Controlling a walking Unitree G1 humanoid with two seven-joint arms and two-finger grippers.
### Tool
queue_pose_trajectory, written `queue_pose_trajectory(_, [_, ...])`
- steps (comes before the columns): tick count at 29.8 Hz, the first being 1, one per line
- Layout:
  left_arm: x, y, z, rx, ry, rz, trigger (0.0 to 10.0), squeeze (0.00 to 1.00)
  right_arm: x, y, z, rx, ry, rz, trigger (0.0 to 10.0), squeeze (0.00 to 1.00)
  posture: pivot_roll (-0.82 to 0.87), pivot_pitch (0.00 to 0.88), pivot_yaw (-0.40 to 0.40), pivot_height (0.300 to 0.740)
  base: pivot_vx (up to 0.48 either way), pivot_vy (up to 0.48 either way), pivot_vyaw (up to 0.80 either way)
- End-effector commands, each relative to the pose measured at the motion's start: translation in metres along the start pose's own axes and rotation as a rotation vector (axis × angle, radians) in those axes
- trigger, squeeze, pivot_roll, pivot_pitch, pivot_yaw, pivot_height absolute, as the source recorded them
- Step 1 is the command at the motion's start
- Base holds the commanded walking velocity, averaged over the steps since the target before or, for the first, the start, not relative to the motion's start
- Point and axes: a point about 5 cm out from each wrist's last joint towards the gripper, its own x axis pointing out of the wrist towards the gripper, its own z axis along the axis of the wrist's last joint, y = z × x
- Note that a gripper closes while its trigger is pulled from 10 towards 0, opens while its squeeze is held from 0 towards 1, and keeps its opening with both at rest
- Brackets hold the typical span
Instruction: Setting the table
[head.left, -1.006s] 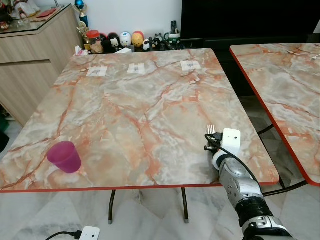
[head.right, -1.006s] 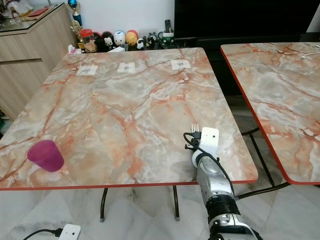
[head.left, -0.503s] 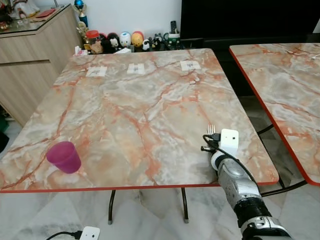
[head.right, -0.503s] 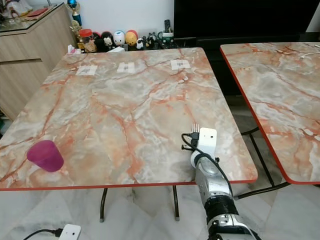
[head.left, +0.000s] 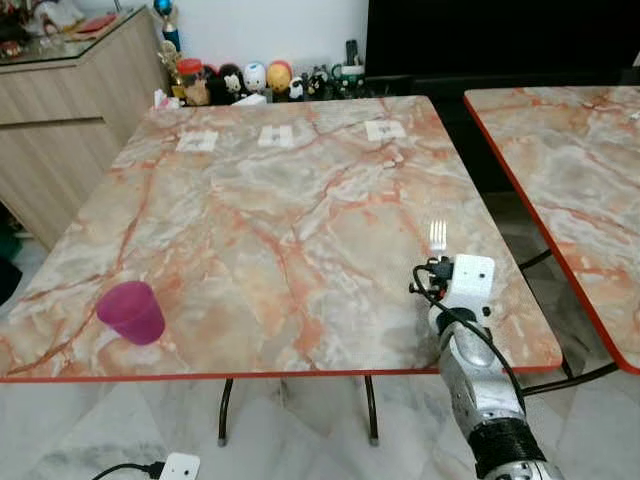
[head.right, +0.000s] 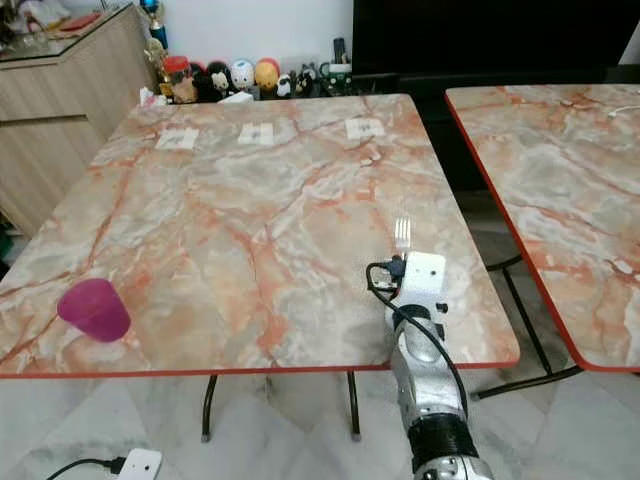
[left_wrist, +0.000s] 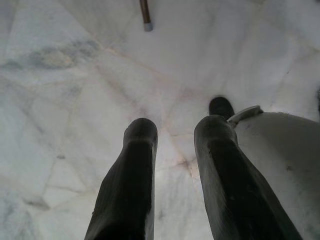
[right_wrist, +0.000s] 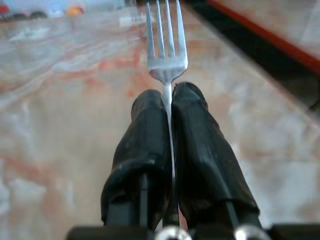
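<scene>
marble-patterned bench with a red edge stood in front of the robot, and a second bench of the same pattern stood well apart on the right. right tool was clenched on a fork, its two black fingers pressed together on the handle with the tines pointing out past the fingertips. seen from the head, the fork stood above the near right part of the bench, not far from the right edge, tines pointing away from the robot; whether it touched the surface could not be told. a purple cup stood upright near the near left corner, well apart from the fork. three white paper squares lay in a row along the far side. beyond the far edge sat a line of small figurines, and a wooden cabinet stood at the far left. left tool hung idle over the pale tiled floor, its fingers released with a gap between them.
</scene>
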Motion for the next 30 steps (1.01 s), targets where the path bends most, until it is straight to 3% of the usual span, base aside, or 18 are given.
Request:
queue_pose_trajectory(1, [-0.001,0.001,-0.005,0.021,0.021,0.004,10.0,0.00,-0.008,-0.001,0.008,-0.039,-0.077,0.042,10.0,0.00,-0.12,0.033,0.058,0.740,0.000,-0.292,0.00])
queue_pose_trajectory(9, [-0.001,0.002,-0.004,0.047,0.026,0.000,10.0,0.00,-0.010,-0.009,0.021,-0.013,-0.139,0.025,10.0,0.00,-0.14,0.028,0.061,0.740,0.000,-0.460,0.00])
queue_pose_trajectory(14, [-0.001,0.001,-0.004,0.042,0.023,0.004,10.0,0.00,-0.009,0.001,0.032,-0.002,-0.183,0.081,10.0,0.00,-0.13,0.026,0.056,0.740,0.000,-0.472,-0.46])
queue_pose_trajectory(30, [0.000,0.001,-0.003,0.034,0.021,0.006,10.0,0.00,-0.010,-0.010,0.036,0.007,-0.194,-0.002,10.0,0.00,-0.14,0.022,0.057,0.740,0.000,-0.468,-0.05])
